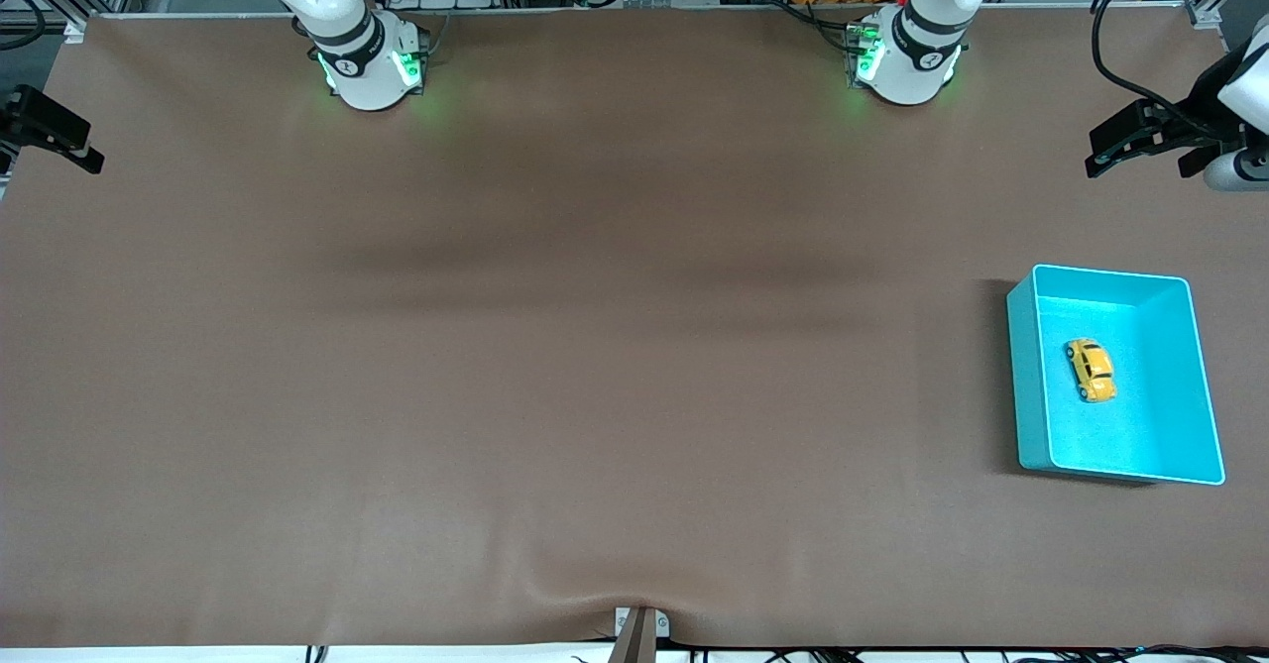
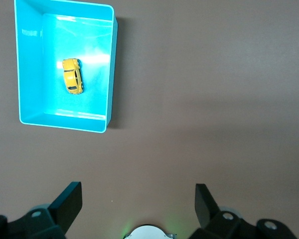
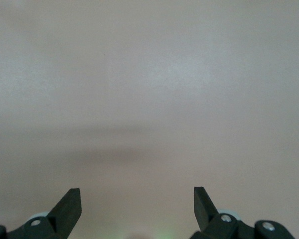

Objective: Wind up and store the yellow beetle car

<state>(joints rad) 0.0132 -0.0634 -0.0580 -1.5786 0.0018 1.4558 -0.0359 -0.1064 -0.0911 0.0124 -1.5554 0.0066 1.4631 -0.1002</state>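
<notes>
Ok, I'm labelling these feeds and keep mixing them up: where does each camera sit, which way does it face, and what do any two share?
Front view: high across the table, facing the robots; both arm bases along its top, left end effector and right end effector open at the table's ends.
Left wrist view: on the left wrist, looking down at the table; its own open fingers show.
Right wrist view: on the right wrist, facing bare table; open fingers show.
Shared: front and left wrist views both show the yellow beetle car in the teal bin.
</notes>
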